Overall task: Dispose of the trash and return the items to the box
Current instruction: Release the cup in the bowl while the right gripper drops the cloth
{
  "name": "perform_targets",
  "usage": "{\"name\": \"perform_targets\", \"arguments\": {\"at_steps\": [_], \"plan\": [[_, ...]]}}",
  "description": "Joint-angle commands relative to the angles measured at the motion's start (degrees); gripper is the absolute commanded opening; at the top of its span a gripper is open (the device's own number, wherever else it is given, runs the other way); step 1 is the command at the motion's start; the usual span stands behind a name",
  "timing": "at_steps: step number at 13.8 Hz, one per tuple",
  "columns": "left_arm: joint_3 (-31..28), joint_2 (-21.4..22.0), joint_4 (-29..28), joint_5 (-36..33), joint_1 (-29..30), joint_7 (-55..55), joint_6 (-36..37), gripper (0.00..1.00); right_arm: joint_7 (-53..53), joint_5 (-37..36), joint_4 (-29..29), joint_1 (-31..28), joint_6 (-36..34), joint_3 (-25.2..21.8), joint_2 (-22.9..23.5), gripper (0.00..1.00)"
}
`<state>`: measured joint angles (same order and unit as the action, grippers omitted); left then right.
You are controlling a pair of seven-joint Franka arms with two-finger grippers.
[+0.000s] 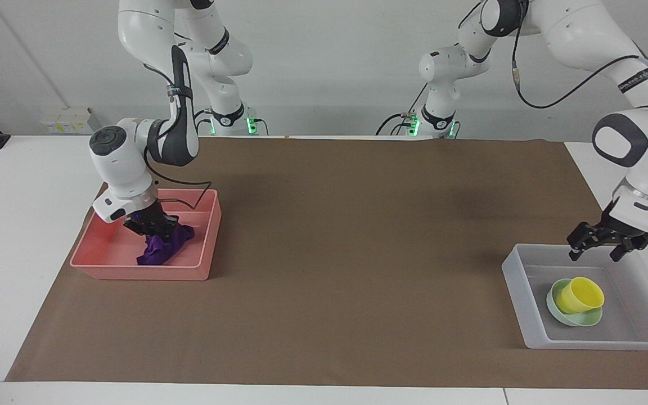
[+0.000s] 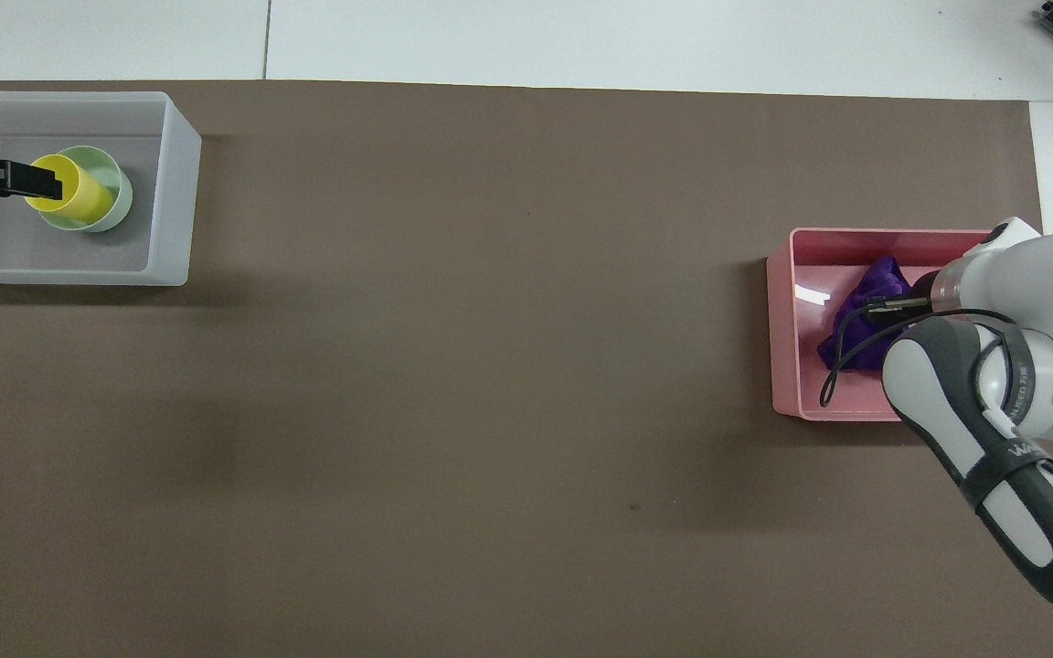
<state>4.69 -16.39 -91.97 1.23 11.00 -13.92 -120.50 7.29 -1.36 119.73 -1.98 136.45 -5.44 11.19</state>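
The trash, a purple cloth wad (image 1: 162, 249) (image 2: 858, 320), lies in the pink bin (image 1: 144, 272) (image 2: 781, 320) at the right arm's end of the table. My right gripper (image 1: 152, 227) (image 2: 883, 304) is down in that bin, on top of the wad. At the left arm's end, the yellow cup (image 1: 581, 294) (image 2: 69, 192) leans tilted in the mint-green bowl (image 1: 574, 320) (image 2: 117, 187) inside the translucent box (image 1: 518, 271) (image 2: 175, 183). My left gripper (image 1: 595, 253) (image 2: 37, 180) hangs open above the box, clear of the cup, holding nothing.
A brown mat (image 1: 329, 253) covers most of the white table, with the two bins at its ends. The right arm's elbow and cable hang over the pink bin's side nearer the robots.
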Motion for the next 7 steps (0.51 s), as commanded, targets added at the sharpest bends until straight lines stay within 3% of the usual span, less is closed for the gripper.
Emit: {"name": "perform_targets", "arguments": {"at_steps": [1,5,7], "plan": [[-0.73,9.95,-11.71,0.18,-3.08,3.18,-0.44,1.0,-0.61,0.56,0.5,-0.83,1.63,0.61,0.06,1.0],[-0.73,19.53,-19.88,0.18,-7.48,8.73,0.44,1.0,-0.87,0.48,-1.25,-0.22,-0.3,1.13,-1.78,1.0],[-0.64,22.01,-21.49,0.18,-8.18,8.65,3.41,1.0,-2.7,0.48,-3.53,-0.04,-4.06,1.4,-2.75,1.0]]}}
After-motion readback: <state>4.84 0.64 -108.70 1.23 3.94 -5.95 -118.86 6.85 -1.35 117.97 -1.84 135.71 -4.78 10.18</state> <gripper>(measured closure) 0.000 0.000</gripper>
